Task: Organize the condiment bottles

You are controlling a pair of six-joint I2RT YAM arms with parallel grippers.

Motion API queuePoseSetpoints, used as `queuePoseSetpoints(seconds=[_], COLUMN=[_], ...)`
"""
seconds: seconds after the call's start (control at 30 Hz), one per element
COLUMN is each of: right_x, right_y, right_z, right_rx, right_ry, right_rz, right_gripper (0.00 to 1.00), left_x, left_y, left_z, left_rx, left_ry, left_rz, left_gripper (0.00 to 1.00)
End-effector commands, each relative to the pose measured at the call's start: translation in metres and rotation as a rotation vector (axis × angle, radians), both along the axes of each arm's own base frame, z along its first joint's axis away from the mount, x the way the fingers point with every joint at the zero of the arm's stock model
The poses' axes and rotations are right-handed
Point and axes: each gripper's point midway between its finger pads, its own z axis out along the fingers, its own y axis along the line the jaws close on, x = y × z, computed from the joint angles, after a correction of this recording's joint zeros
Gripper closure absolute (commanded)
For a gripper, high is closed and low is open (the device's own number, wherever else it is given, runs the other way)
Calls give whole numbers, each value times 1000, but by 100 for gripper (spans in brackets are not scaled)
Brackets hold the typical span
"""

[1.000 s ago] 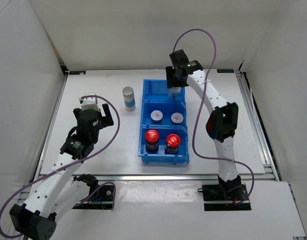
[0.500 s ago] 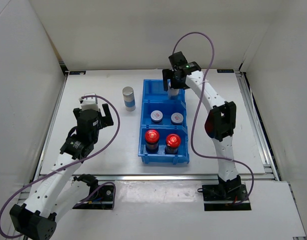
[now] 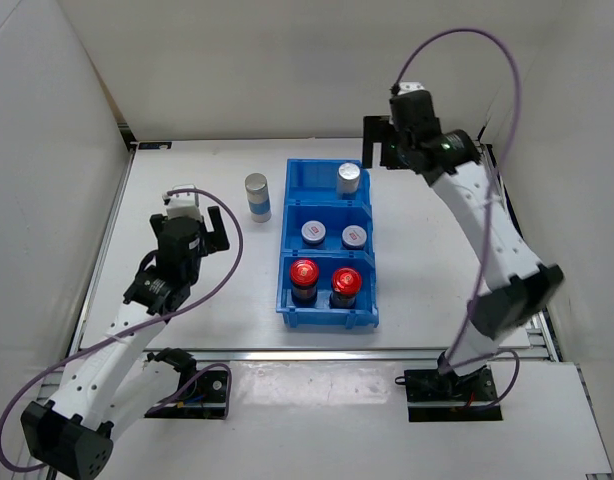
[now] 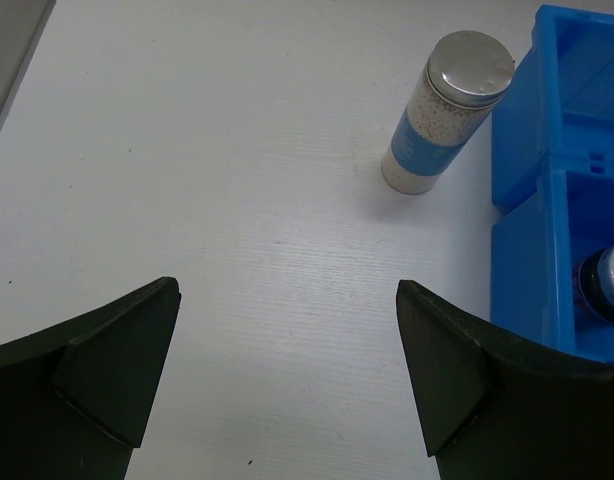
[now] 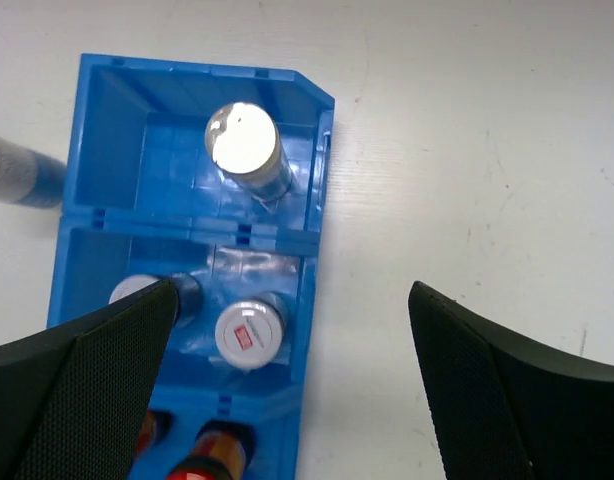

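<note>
My right gripper [image 3: 382, 145] is off it! Half a second ago those jaws sat down over the far compartment of the blue bin [image 3: 327, 316]. Now they hang out at 1 o'clock from the bin, spread wide with nothing between them. The tall cylinder [image 3: 348, 178] stands upright on its own in that 12 o'clock compartment, on its right-hand side, so I call that placement done. In front of it in the row, the two silver-lidded jars [image 3: 314, 232] share the middle compartment and the two red-capped jars [image 3: 304, 270] share the 6 o'clock one, none of them shifted. That's five in. One is left: the second cylinder [image 4: 442, 110] stands on the table [image 4: 217, 150] at 10 o'clock from the bin, just beside its outer wall. My left gripper [image 4: 287, 290] waits short of it, jaws apart and empty, with the bottle at about 1 o'clock in its wrist view. By my reckoning that pick falls to the left side, and its spot is the free half beside its twin.
</note>
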Motion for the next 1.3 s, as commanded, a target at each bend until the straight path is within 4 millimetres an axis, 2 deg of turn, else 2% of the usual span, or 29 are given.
queuePoseSetpoints(seconds=[0.0, 0.13, 0.17, 0.2, 0.27, 0.4, 0.43, 0.5, 0.53, 0.6, 0.77, 0.83, 1.07, 1.17, 1.27], right_x=[-26, -59, -67, -75, -88, -105, -107, -111, -111, -115, -119, -122, -127, -131, -135], right_y=[-18, -29, -33, -35, -41, -61, -69, -76, -80, -81, -88, -96, -99, -110, -110], right_z=[7, -4, 1, -10, -7, -19, -20, -37, -39, -50, -57, -53, -49, -33, -28], right_rx=[-19, 9, 17, 16, 23, 3, 4, -12, -10, -19, -7, 1, 20, 59, 97], right_ry=[-12, 54, 39, 74, 61, 72, 71, 108, 104, 123, 112, 97, 71, 2, -22], right_rz=[-4, -3, -3, -5, -4, -41, -61, -67, -77, -78, -107, -128, -153, -226, -214], right_gripper=[0, 0, 0, 0, 0, 0, 0, 0, 0, 0, 0, 0, 0, 0, 0], left_x=[2, 3, 3, 3, 3, 4, 4, 5, 5, 5, 4, 5, 4, 4, 3], left_y=[-6, -9, -9, -9, -9, -11, -11, -11, -11, -11, -9, -9, -17, -19, -18], left_z=[-4, -7, -7, -7, -7, -10, -10, -13, -13, -13, -12, -11, -10, -10, -8], left_rx=[0, -1, -1, -1, -1, 0, 0, 12, 13, 13, 12, 17, 1, -3, 2], left_ry=[6, 16, 16, 16, 16, 27, 27, 36, 36, 36, 25, 17, 27, 28, 20], left_rz=[-28, -38, -38, -38, -38, -46, -46, -49, -49, -49, -41, -44, -91, -101, -104], left_gripper=[0, 0, 0, 0, 0, 0, 0, 0, 0, 0, 0, 0, 0, 0, 0])
